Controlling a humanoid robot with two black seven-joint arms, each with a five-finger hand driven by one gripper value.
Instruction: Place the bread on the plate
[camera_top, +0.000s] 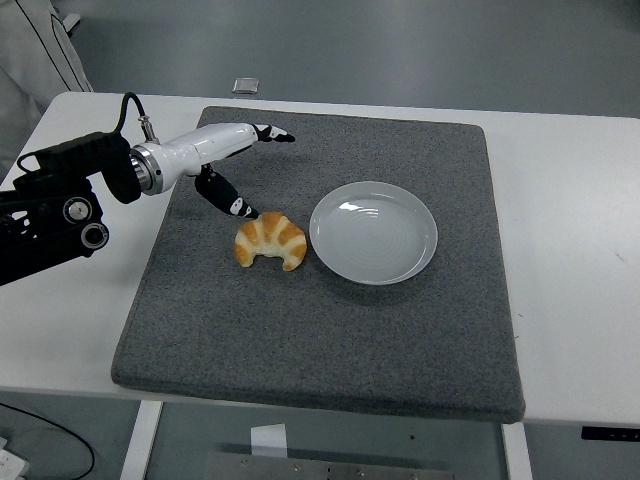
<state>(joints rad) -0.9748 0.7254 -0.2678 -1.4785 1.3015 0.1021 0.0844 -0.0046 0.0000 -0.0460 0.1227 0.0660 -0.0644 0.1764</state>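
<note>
head view: left robot hand (232, 165) spread open, empty, just above croissant (270, 240) beside empty plate (373, 232) on grey mat (320, 340).

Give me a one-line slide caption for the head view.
Left hand open above a croissant lying beside an empty white plate on a grey mat.

You see a white table (570, 200) carrying a thick grey felt mat (330, 340), square-cornered, lying flat and covering most of the tabletop. A small grey object (245, 85), possibly a clip or block, too small to identify, sits beyond the table's far edge. White fabric (35, 50) shows at the top left corner. The floor (420, 50) behind is grey.
</note>
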